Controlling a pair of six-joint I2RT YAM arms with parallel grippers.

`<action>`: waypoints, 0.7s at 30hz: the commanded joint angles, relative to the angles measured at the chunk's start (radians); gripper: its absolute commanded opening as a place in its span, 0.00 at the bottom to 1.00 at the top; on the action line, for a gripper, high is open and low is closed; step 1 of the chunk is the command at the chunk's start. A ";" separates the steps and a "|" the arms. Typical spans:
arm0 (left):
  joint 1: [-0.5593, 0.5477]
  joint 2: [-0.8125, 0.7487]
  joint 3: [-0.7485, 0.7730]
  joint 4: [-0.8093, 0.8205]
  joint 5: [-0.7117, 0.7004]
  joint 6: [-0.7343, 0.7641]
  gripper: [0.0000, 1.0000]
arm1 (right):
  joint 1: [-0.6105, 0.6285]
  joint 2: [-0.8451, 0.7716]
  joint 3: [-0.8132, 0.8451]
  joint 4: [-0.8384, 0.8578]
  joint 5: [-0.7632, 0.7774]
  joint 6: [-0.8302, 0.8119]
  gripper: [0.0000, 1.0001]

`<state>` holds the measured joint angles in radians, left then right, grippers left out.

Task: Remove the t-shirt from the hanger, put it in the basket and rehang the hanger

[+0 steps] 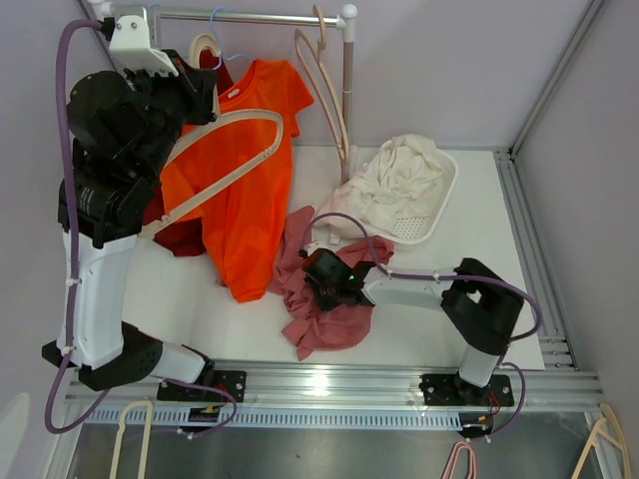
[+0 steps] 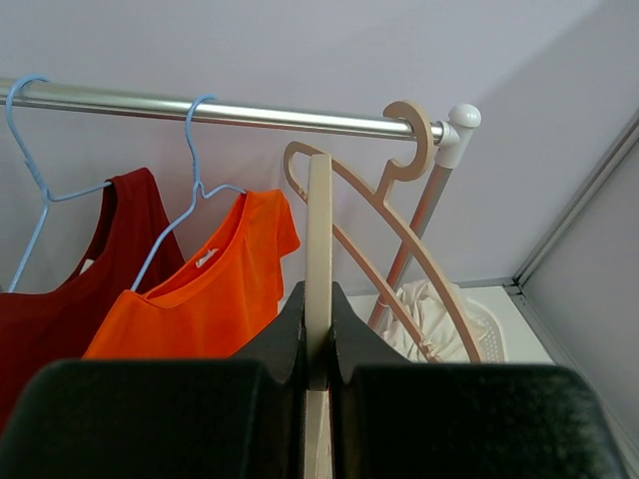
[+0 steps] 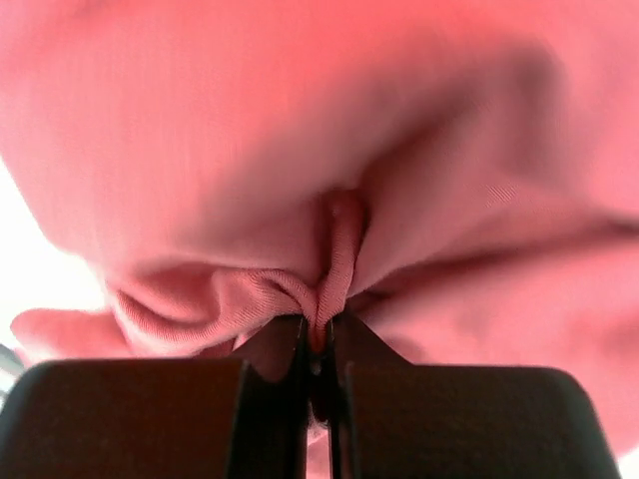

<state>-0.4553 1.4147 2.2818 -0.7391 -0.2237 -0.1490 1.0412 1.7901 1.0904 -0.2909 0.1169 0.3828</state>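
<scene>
Above the far left corner of the worktop (image 1: 479, 230), the left gripper (image 2: 318, 344) has its jaws clamped flat on a bare beige hanger (image 2: 319, 230), a smooth rigid loop held high, probably so no cloth can catch on it. Along the far edge, a shiny metal rail (image 2: 270, 118) carries a dark red shirt (image 2: 60, 279) and an orange shirt (image 1: 240, 220) on thin blue wire hooks, plus a spare beige hanger (image 2: 427, 140). The dusty pink t-shirt (image 1: 329, 324) lies crumpled by the middle of the near edge, seemingly free of its hanger. The right gripper (image 3: 319, 344) has its jaws pinched on a soft fold of it. Toward the far right corner, a white mesh basket (image 1: 424, 232) holds white laundry (image 1: 399, 180).
</scene>
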 commanded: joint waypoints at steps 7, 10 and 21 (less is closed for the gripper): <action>0.027 0.007 -0.045 0.162 -0.006 0.025 0.01 | -0.033 -0.704 -0.049 -0.183 0.326 0.076 0.00; 0.030 0.032 -0.031 0.187 -0.022 0.022 0.01 | -0.130 -0.729 0.112 -0.237 0.415 0.025 0.00; 0.033 0.061 -0.114 0.319 -0.108 0.063 0.01 | -0.476 -0.375 0.846 -0.214 0.281 -0.163 0.00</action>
<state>-0.4351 1.4708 2.1586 -0.5110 -0.2882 -0.1284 0.6262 1.3289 1.7706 -0.5343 0.4500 0.2745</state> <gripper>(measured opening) 0.051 0.041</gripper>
